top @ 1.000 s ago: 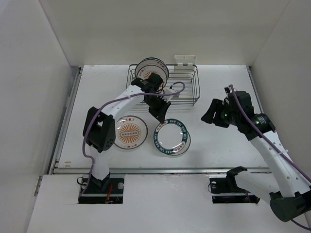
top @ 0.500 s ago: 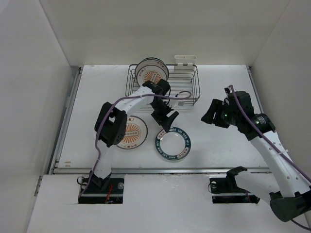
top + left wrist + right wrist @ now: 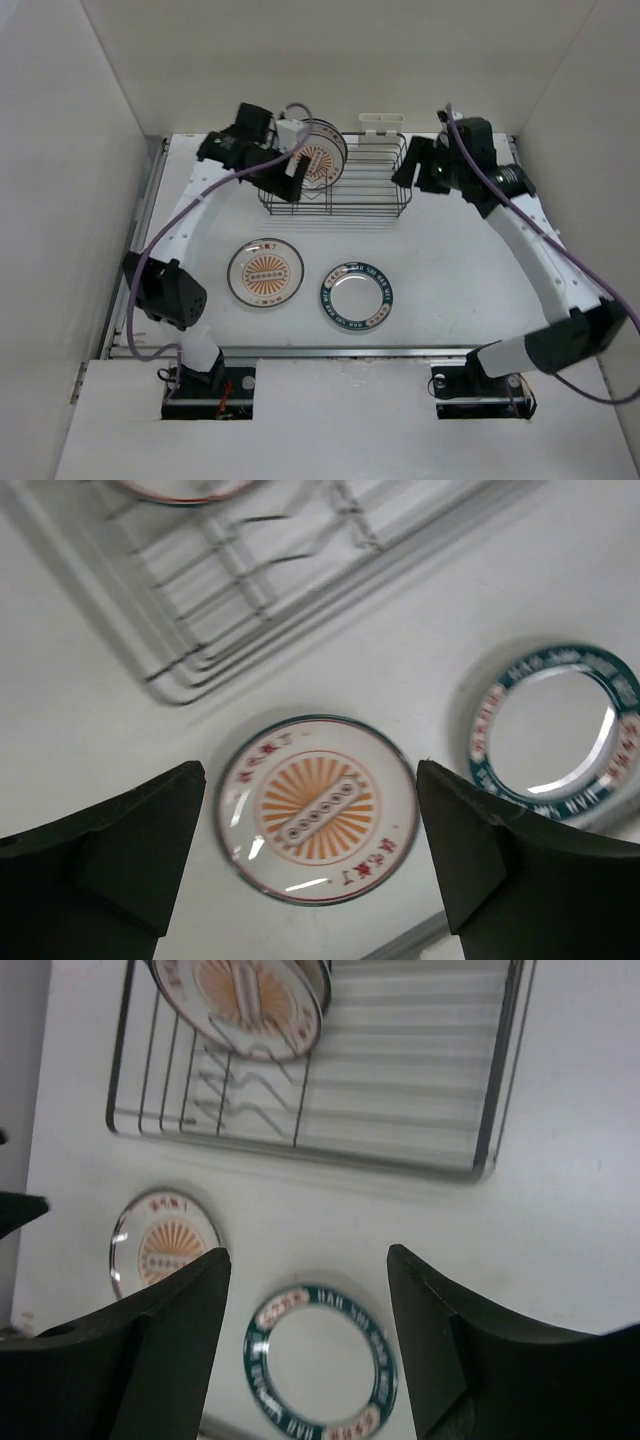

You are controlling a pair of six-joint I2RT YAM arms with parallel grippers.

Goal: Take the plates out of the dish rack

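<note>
Rack plates (image 3: 318, 152) standing at left end of rack (image 3: 375, 200), partly hidden by L claw (image 3: 288, 178). Sunburst plate (image 3: 266, 272), teal plate (image 3: 357, 296) lying flat on counter (image 3: 460, 280). R claw (image 3: 408, 165) hovering at the right end. Both claws gaping, empty.

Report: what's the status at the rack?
Left gripper, right gripper open, empty. Sunburst plate, teal-band plate flat on table; rack plates upright in dish rack. Nothing blocking.

Teal-band plate (image 3: 550, 730) lower rim behind pincer finger (image 3: 520, 880); racked plates (image 3: 245, 1005) cut by top edge; rack (image 3: 250, 590) blurred.
</note>
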